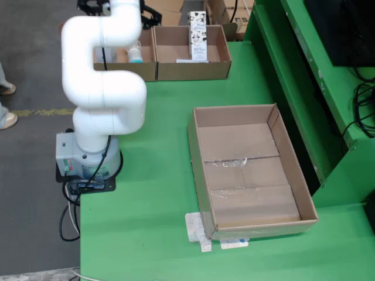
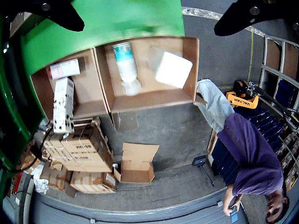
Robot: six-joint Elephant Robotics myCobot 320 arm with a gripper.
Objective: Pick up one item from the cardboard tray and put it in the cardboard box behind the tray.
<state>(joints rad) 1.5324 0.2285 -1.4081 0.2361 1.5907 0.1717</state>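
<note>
Hand spread, empty, hovering over far boxes holding bottle and white packet; likely lining up a drop or retreat. Big tray on bench empty

Glossy white tubular arm, grey base

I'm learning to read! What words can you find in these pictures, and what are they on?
"VALTER": on the orange machine in the gripper view.
"FS": on the brown carton behind the boxes, cut off.
Stacked cartons: printing too blurred.
Tall white carton: too small to read.
Bottle: label blurred.
</note>
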